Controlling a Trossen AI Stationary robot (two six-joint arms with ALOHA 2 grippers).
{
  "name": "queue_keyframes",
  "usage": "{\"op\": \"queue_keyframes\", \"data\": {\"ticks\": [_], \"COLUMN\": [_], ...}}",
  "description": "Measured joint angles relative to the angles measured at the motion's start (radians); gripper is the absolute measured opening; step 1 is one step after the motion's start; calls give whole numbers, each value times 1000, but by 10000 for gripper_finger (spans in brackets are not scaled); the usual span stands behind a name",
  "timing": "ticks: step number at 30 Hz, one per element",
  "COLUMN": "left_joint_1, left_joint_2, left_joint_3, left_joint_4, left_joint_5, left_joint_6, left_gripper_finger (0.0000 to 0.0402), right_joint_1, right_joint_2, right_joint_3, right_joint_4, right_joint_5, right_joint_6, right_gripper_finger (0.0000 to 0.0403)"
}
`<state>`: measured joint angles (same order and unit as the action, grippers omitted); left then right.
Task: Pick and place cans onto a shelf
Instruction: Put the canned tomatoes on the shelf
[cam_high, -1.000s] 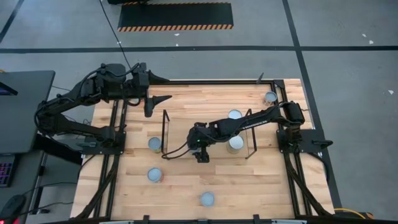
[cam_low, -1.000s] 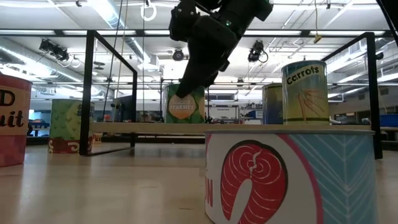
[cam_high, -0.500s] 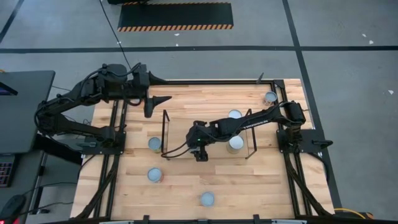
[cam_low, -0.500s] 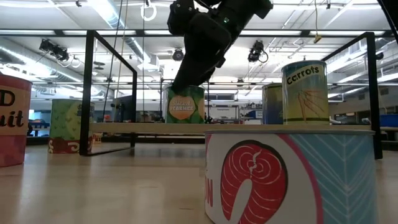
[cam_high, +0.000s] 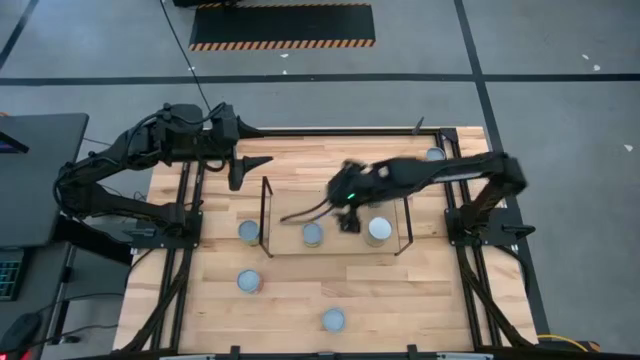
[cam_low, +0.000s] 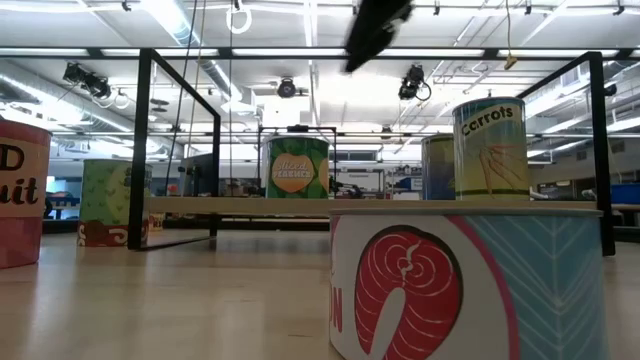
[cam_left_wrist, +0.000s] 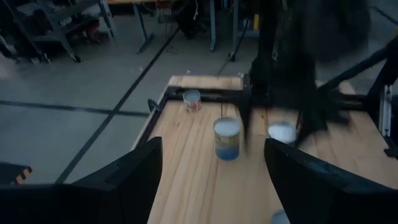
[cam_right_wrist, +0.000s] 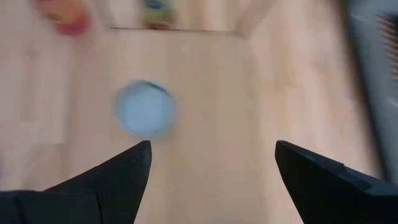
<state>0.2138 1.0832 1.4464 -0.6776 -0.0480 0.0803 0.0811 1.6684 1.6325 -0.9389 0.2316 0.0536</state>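
Now right claw (cam_high: 348, 222) above shelf (cam_high: 335, 245), fingers (cam_right_wrist: 112, 180) spread apart, holding nothing. Green can (cam_high: 313, 234) stands upright on shelf board, apart from claw. Carrots can (cam_high: 378, 230) on shelf too, just beside claw's other side. Left claw (cam_high: 255, 161) hangs over desk (cam_high: 300, 290) far corner, fingers (cam_left_wrist: 130, 180) apart, empty. Four more cans (cam_high: 249, 282) stand on desk off shelf; salmon can (cam_low: 465, 280) nearest low camera.

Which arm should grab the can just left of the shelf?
Left, probably. Left gripper is open, empty and on the can's side; right gripper, also open, hangs over the shelf.
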Motion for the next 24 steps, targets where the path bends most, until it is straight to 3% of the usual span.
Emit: {"op": "queue_keyframes", "data": {"ticks": [6, 12, 18, 24], "left_joint_1": [0, 0, 0, 0], "left_joint_2": [3, 5, 12, 36], "left_joint_3": [-1, -1, -1, -1], "left_joint_4": [-22, 5, 23, 27], "left_joint_5": [0, 0, 0, 0], "left_joint_6": [6, 14, 10, 4], "left_gripper_finger": [286, 286, 286, 286], "right_joint_1": [4, -24, -110, -251], "right_joint_2": [-305, -648, -888, -939], "right_joint_3": [-83, -283, -543, -765], "right_joint_4": [-159, -274, -282, -259], "right_joint_5": [258, 540, 662, 711], "right_joint_6": [182, 530, 866, 1183], "right_gripper_finger": [349, 348, 348, 348]}}
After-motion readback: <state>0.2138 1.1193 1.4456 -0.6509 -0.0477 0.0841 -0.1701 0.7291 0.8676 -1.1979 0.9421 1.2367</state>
